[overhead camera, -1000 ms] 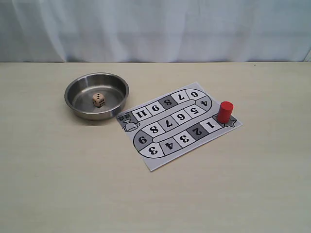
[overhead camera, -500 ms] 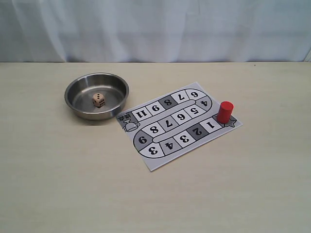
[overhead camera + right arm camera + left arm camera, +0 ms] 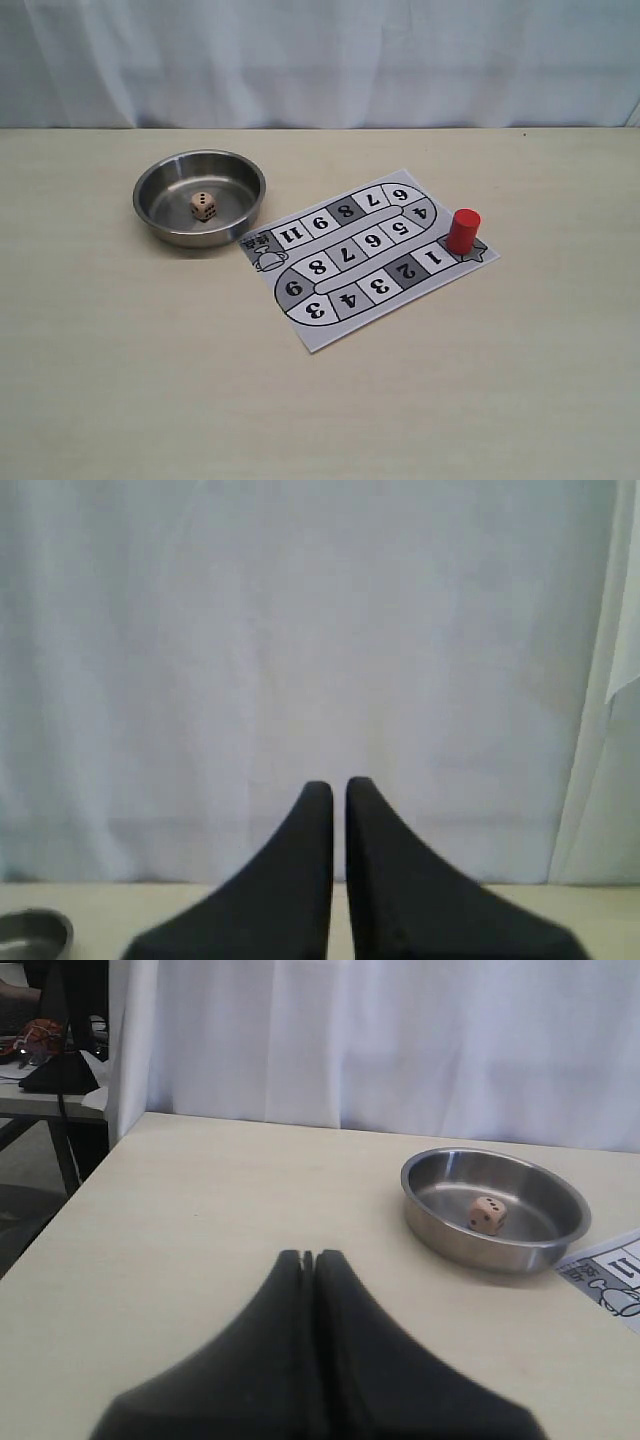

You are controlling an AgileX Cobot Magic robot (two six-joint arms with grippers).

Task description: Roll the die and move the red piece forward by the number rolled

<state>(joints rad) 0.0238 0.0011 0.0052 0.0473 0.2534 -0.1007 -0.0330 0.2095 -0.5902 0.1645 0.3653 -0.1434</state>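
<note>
The die point(image 3: 203, 206) is a pale cube with dark pips lying inside the steel bowl point(image 3: 160, 224) at the left of the table. In the left wrist view the die point(image 3: 488, 1214) rests in the bowl point(image 3: 470, 1250), well ahead of my left gripper point(image 3: 310, 1253), whose fingers are pressed together on nothing. The red piece point(image 3: 463, 230) stands upright on the star square at the right end of the printed board point(image 3: 322, 336), beside square 1. My right gripper point(image 3: 339, 783) is shut and empty, with only a hairline gap, pointing at the curtain. Neither gripper shows in the exterior view.
A white curtain point(image 3: 320, 60) hangs behind the table's far edge. The table's left edge and a side desk point(image 3: 40, 1090) with dark gear appear in the left wrist view. A sliver of the bowl point(image 3: 35, 927) shows in the right wrist view.
</note>
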